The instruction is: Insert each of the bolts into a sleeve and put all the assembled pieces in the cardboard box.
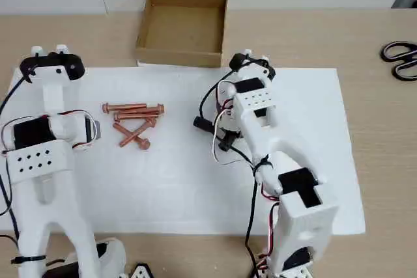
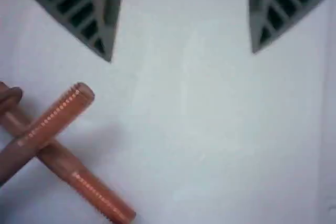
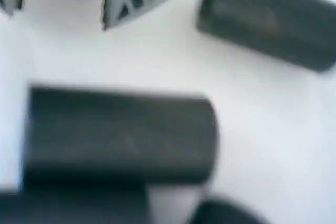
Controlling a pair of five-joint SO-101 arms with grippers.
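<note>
Left wrist view: my left gripper point(image 2: 181, 53) is spread wide over the white sheet point(image 2: 210, 145), crossed bolts point(image 2: 52, 121) just beside it. The cardboard box point(image 1: 184, 27) sits behind the sheet's far edge. My right gripper point(image 1: 251, 64) is low over the black sleeves point(image 3: 121, 135), can't tell if it's gripping anything.

Surface: white sheet point(image 3: 273, 129), with dark sleeves lying on it.
Middle sleeve point(image 3: 121, 135): a dark cylinder lying on its side.
Far sleeve point(image 3: 268, 19): on its side, apart from the middle sleeve and angled to it.
Near sleeve point(image 3: 73, 205): parallel to the middle sleeve and right against it, cut off by the frame.
Dark shape point(image 3: 226, 213): a rounded edge near both; cannot tell what it is.
Right gripper point(image 3: 55, 11): grey ribbed part over the sheet, close to the middle sleeve.
</note>
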